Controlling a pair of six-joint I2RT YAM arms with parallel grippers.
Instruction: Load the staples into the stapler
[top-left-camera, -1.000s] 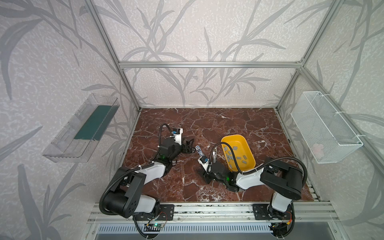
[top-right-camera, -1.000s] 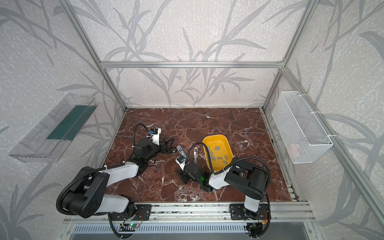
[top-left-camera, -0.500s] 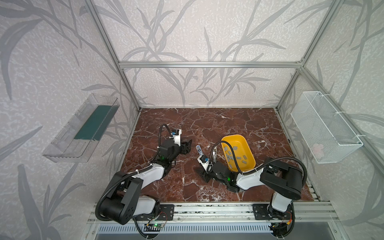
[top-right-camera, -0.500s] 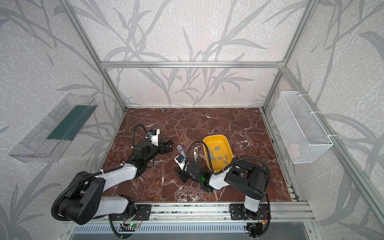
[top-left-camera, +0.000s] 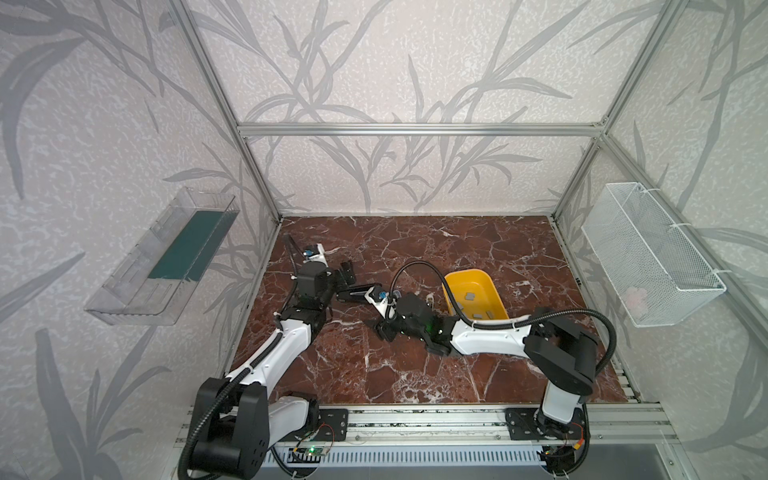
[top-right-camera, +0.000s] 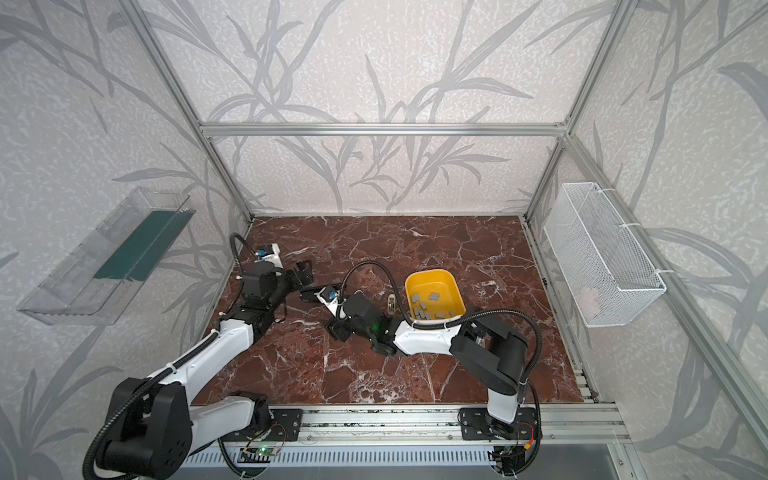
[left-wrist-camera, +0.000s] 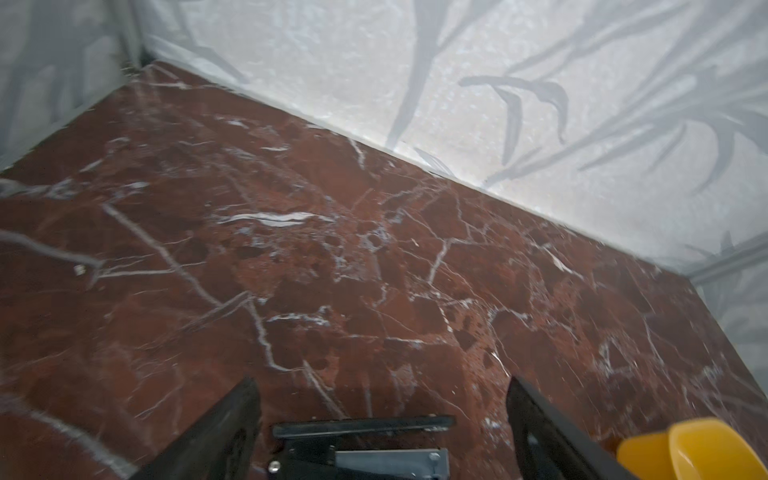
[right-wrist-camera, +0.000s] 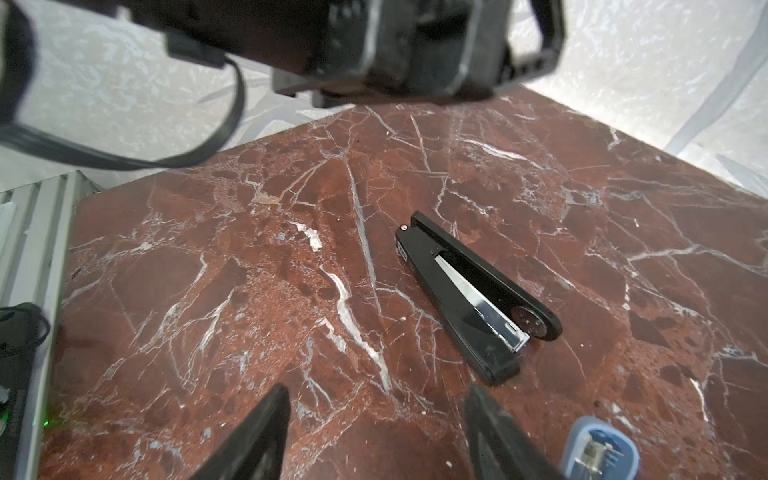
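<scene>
Find the stapler (top-left-camera: 358, 293) lying on the table (top-left-camera: 415, 374) left of centre, the tub (top-left-camera: 465, 273) to its right, the staples (top-right-camera: 432, 297) inside that tub. See the left gripper (left-wrist-camera: 380, 382) just behind the stapler's left end and the right gripper (right-wrist-camera: 376, 388) in front of it, to the right. Look to the right wall for a wire basket (top-left-camera: 648, 257), to the left wall for a shelf (top-left-camera: 166, 257).

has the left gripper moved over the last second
Yes. In a top view the left gripper has pulled back toward the back-left corner, farther from the yellow tray, which stayed put.
</scene>
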